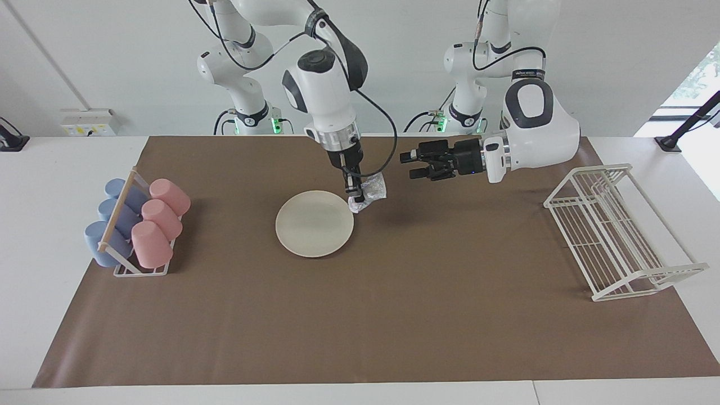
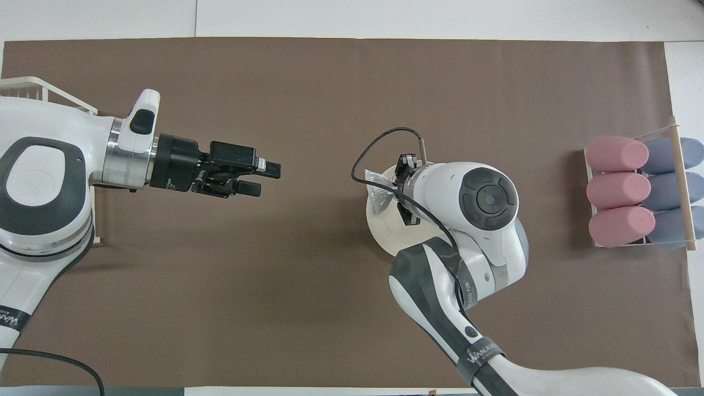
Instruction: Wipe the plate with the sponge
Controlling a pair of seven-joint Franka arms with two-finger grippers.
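The sponge (image 1: 372, 190) is held in the tightly closed fingers of the right gripper (image 1: 354, 198). It hangs over the edge of the plate (image 1: 314, 224), on the side toward the left arm's end of the table. It cannot be told if the sponge touches the plate. The wad sticks out sideways from the fingers, toward the left gripper (image 1: 409, 166); its long side runs that way.

In the overhead view most of the plate (image 2: 385, 231) is hidden under the right arm, and only one curved edge is seen. The sponge (image 2: 378, 190) shows there as a small shiny bit beside the wrist, and the right gripper's fingers are covered. The whole plate is seen only in the facing view.

The left gripper (image 2: 264, 177) is up over bare mat, well apart from the sponge, with its fingers spread wide and nothing in them. It points toward the right gripper.

Pink and blue cups (image 1: 147, 224) lie in a rack near the right arm's end. A wire rack (image 1: 616, 230) stands at the left arm's end; it is cut off and mostly hidden in the overhead view.
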